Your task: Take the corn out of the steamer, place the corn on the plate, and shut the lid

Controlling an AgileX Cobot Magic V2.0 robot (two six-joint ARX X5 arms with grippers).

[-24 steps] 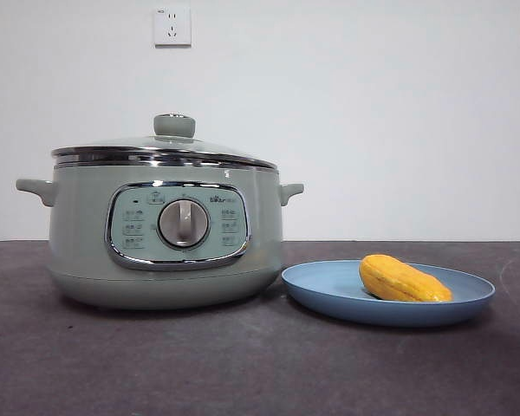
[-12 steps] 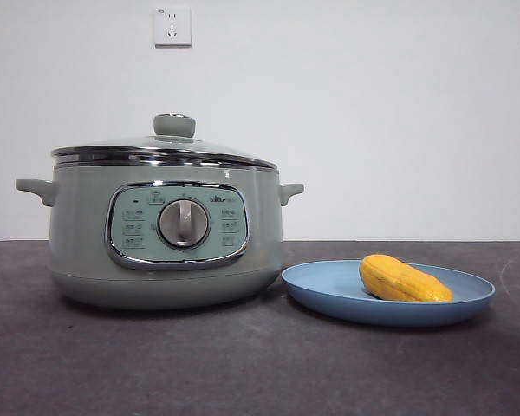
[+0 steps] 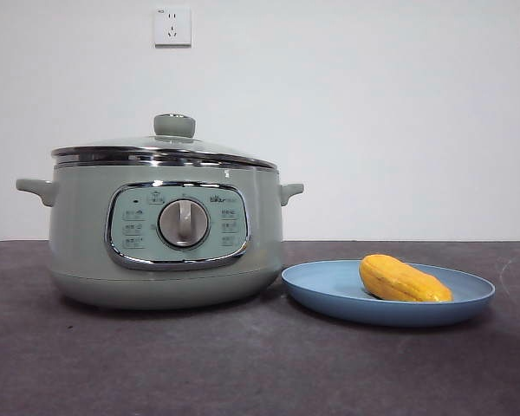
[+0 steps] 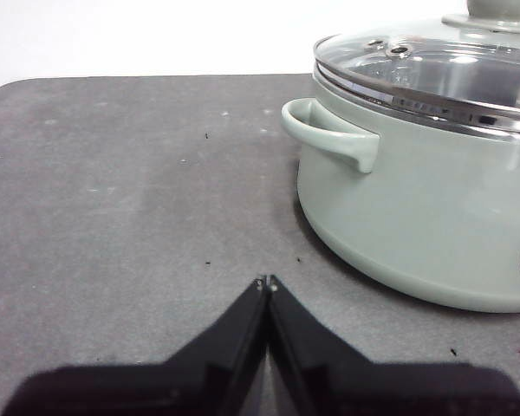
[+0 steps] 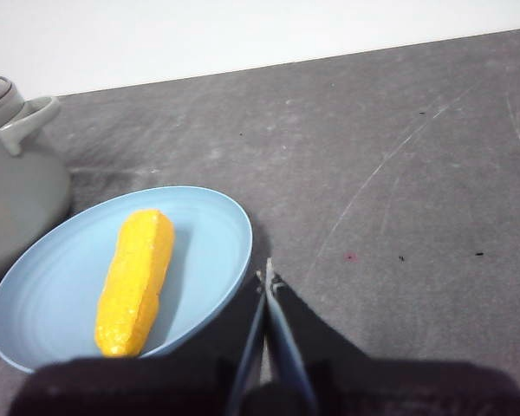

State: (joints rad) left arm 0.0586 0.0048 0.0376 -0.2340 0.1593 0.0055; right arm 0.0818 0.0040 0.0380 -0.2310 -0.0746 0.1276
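The steamer [image 3: 166,234] stands on the left of the dark grey desk [image 3: 243,364], its chrome-framed control panel and silver dial [image 3: 184,223] facing the near side; the lid [image 3: 163,149] sits closed on top, its steel rim flush on the pot and its pale green knob [image 3: 174,125] upright in the middle. Just right of the steamer lies the light-blue plate [image 3: 329,290], apart from the pot's base though under its right handle [image 3: 290,191]; the corn [image 3: 403,279] rests on the plate's right half, lying on its side, its tapered ends pointing left and right in the front view.

Neither arm shows in the front view. The left gripper [image 4: 266,282] hangs over bare desk off the steamer's left handle [image 4: 329,134], well clear of it; its fingers [image 4: 234,329] are pressed together tip to tip, pinching nothing. The right gripper [image 5: 267,276] hovers just beside the plate's rim on the side away from the steamer; its fingers [image 5: 286,342] are likewise pressed together and empty. A white wall socket [image 3: 172,27] sits on the far wall above the steamer; faint scratches mark the desk right of the plate.
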